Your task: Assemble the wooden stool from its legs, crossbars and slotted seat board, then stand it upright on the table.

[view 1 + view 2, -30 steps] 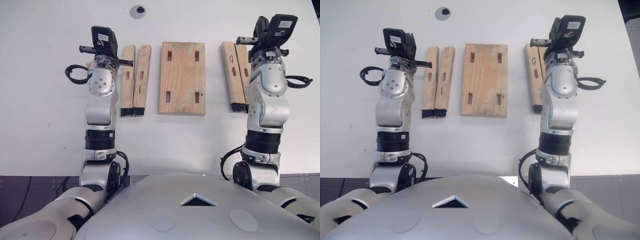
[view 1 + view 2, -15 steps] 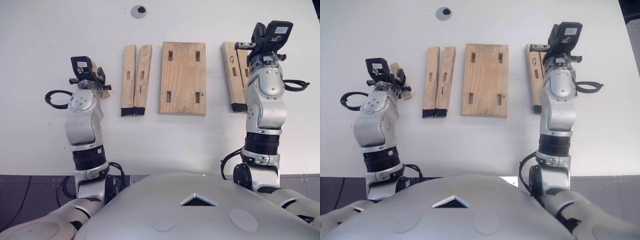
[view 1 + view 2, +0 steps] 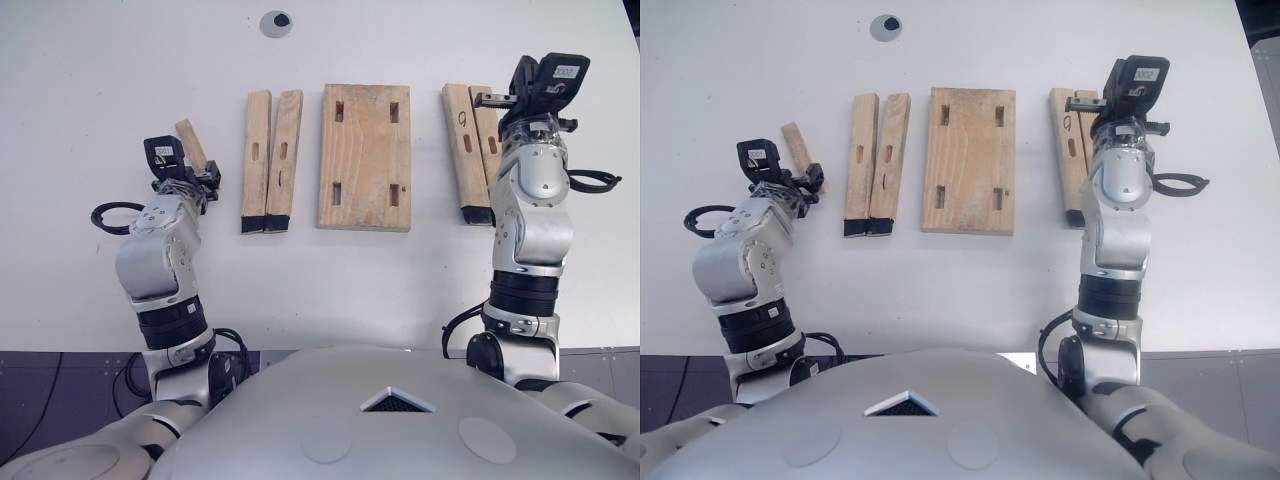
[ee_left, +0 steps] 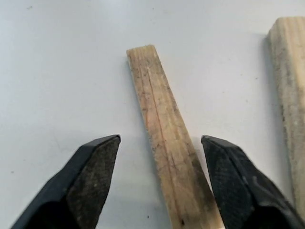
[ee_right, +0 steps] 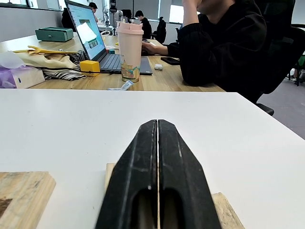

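Observation:
The slotted seat board (image 3: pixel 365 157) lies flat mid-table. Two legs with black ends (image 3: pixel 270 160) lie side by side to its left, two more legs (image 3: pixel 468 152) to its right. A short crossbar (image 4: pixel 162 152) lies left of the left legs, also visible as the crossbar (image 3: pixel 189 140) from above. My left gripper (image 4: pixel 161 139) is open at the crossbar's near end, one finger on each side, not touching it. My right gripper (image 5: pixel 157 125) is shut on nothing, hovering over the far ends of the right legs (image 5: pixel 28 191).
A round grey disc (image 3: pixel 275 22) sits at the table's far edge. Cable loops (image 3: pixel 112 216) hang off both wrists. White table (image 3: pixel 90 90) lies open left of the crossbar and in front of the wood. Beyond the table stands a desk with a laptop (image 5: pixel 93 40).
My left arm has pulled back toward me and to the left, uncovering the short crossbar, and its gripper now straddles that bar's near end. The right gripper shifted slightly back toward me.

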`<state>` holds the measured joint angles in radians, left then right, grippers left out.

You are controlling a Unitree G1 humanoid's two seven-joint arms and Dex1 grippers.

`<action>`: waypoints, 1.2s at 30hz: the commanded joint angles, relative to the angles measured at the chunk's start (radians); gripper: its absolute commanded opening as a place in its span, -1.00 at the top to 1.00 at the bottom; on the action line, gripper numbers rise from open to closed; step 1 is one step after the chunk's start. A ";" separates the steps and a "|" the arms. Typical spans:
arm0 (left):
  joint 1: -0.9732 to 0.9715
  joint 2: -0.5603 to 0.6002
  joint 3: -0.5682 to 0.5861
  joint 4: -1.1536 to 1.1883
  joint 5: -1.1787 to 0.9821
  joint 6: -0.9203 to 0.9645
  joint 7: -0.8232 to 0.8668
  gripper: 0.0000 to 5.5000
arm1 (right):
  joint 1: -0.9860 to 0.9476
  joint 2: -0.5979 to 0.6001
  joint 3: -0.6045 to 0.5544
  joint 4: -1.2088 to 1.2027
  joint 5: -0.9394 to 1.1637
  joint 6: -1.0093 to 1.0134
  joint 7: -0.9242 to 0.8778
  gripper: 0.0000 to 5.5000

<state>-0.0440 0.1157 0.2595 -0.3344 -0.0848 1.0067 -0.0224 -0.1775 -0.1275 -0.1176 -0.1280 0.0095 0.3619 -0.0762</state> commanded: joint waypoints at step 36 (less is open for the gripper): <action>-0.216 0.093 -0.487 0.062 0.083 -0.840 -0.343 0.55 | -0.349 0.129 -0.263 -0.009 1.055 0.651 0.258 0.01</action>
<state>-0.2719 0.2154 -0.2120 -0.2599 -0.0172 0.1759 -0.3616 -0.5245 -0.0087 -0.3653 -0.1338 1.0253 0.9928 0.2150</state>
